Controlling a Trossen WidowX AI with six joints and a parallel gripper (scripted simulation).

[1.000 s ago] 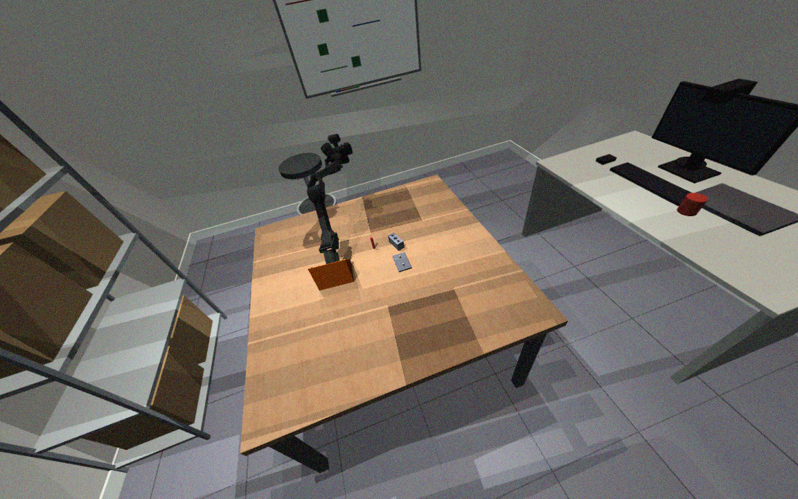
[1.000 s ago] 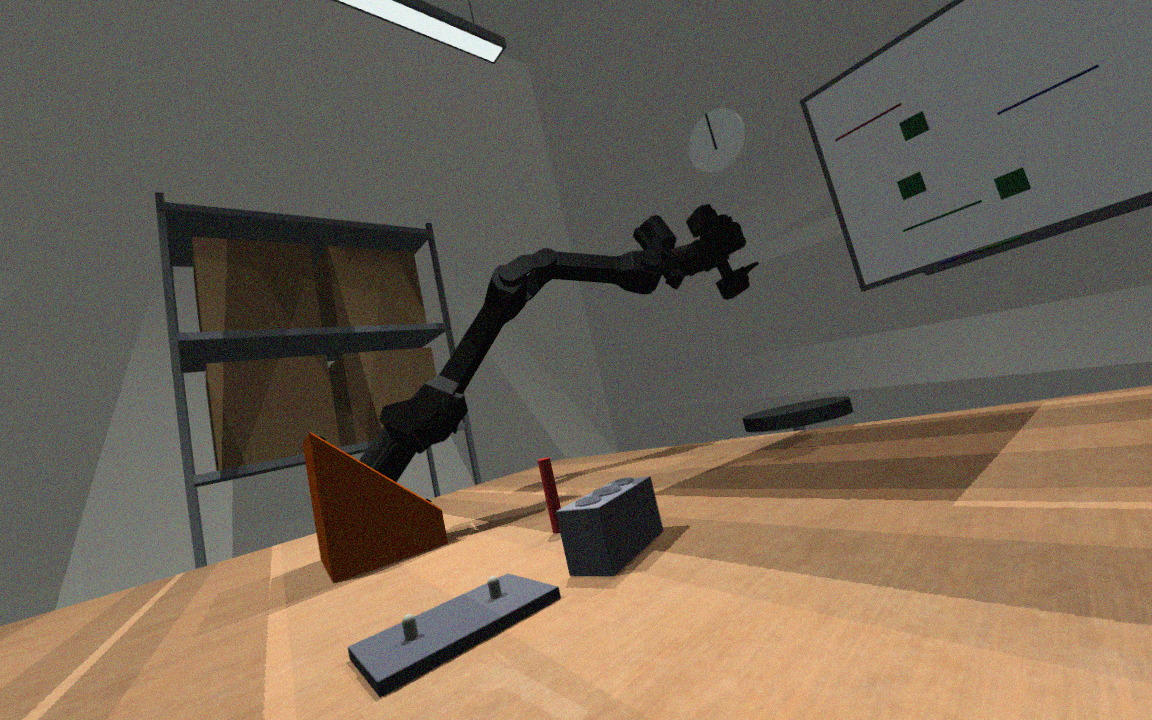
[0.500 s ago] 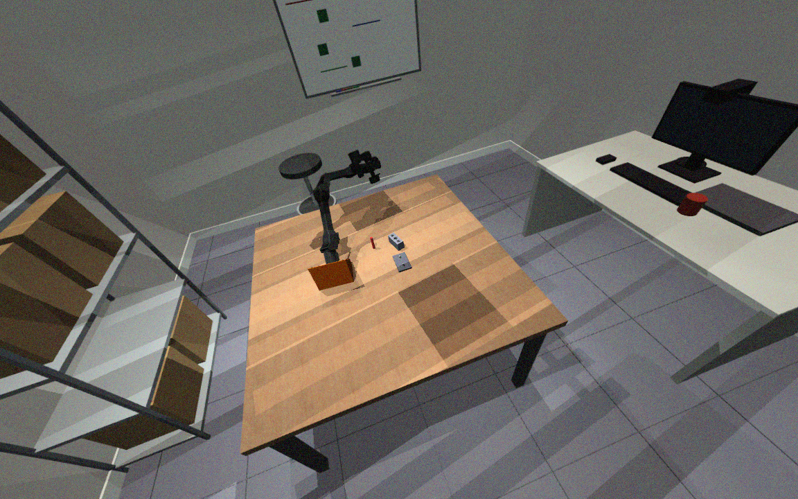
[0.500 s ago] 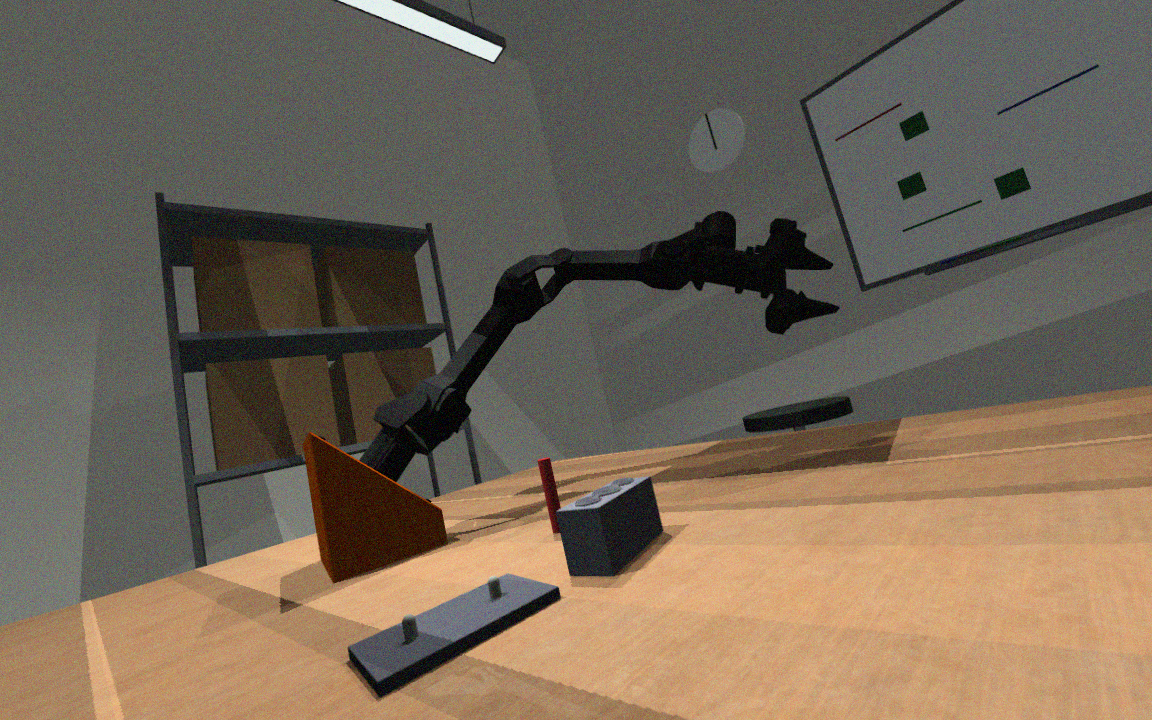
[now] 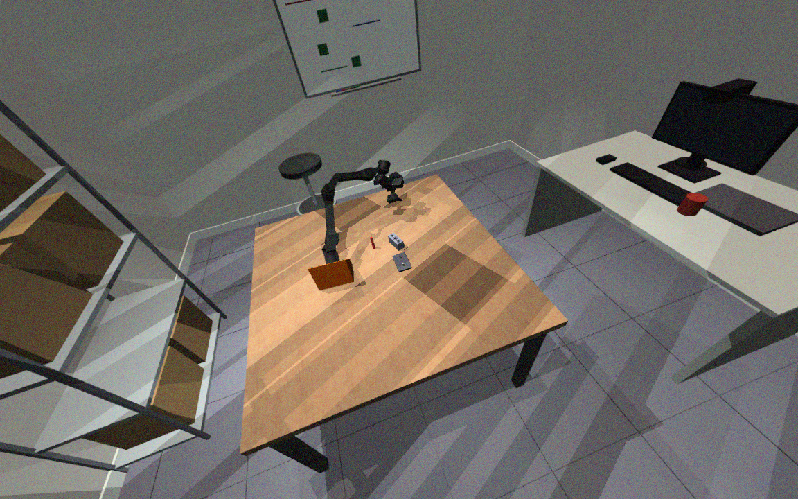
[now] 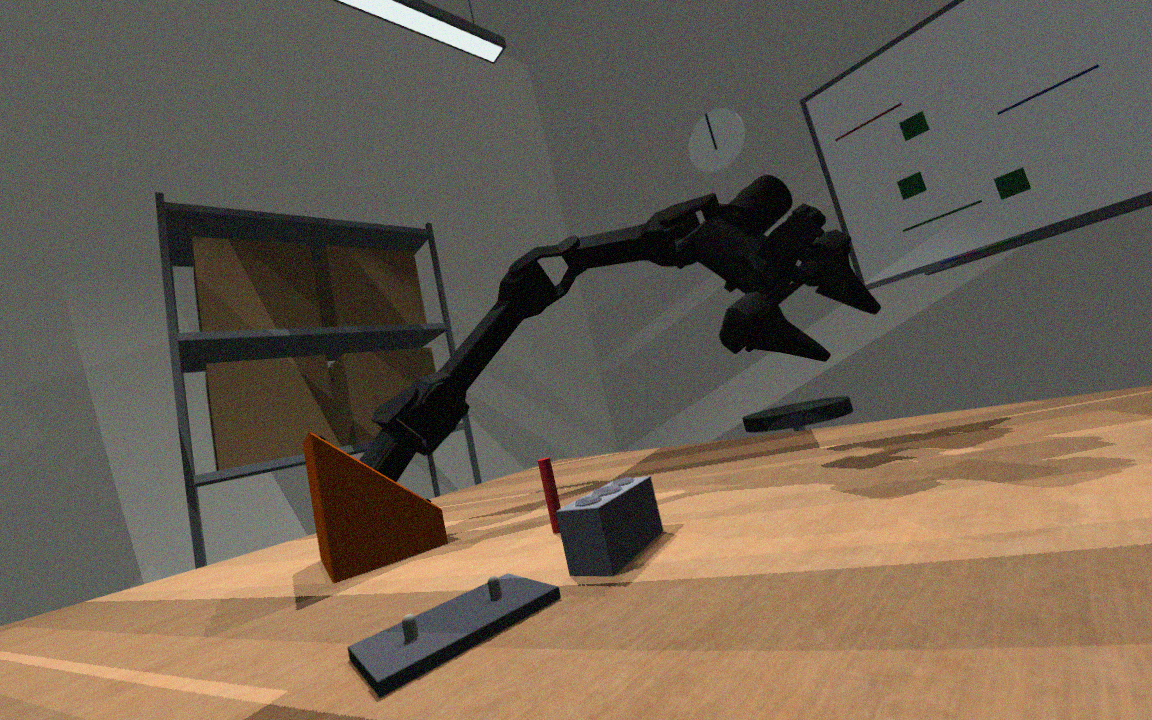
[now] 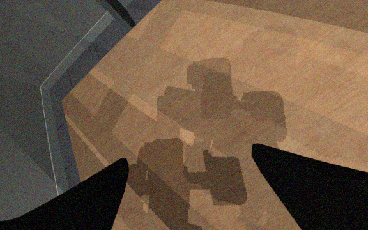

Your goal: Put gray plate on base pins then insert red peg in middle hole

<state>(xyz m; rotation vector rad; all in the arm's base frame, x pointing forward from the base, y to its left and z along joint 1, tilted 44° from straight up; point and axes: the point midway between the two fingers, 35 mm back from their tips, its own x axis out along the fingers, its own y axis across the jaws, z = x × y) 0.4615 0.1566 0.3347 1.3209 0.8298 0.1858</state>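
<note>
Nearest in the exterior view, a flat, dark gray rectangular base (image 5: 402, 260) (image 6: 453, 628) lies on the wooden tabletop (image 5: 352, 347) (image 6: 831, 608) (image 7: 305, 64), its two short round pins standing up uncovered. Just beyond it sits the gray plate (image 5: 395, 241) (image 6: 611, 528), a thick, block-like piece with three round features along its top, apart from the base. Close behind the plate, a slim red cylindrical peg (image 5: 372, 242) (image 6: 549, 496) stands nearly upright, outside the plate. To one side, an orange wedge-shaped block (image 5: 331, 274) (image 6: 370, 519) rests in front of the foot of the black jointed arm (image 5: 329, 217) (image 6: 482, 344). The arm reaches out over the tabletop, and its black tool (image 5: 394, 190) (image 6: 853, 334) (image 7: 191, 156) hangs in the air, well apart from plate and peg, spread wide open with nothing between its fingers. Farther off are a dark round-seated stool (image 5: 300, 166) (image 6: 797, 414), a gray metal shelf unit (image 5: 100, 200) (image 6: 311, 341) and a dark-framed whiteboard (image 5: 364, 46) (image 6: 1099, 134).
</note>
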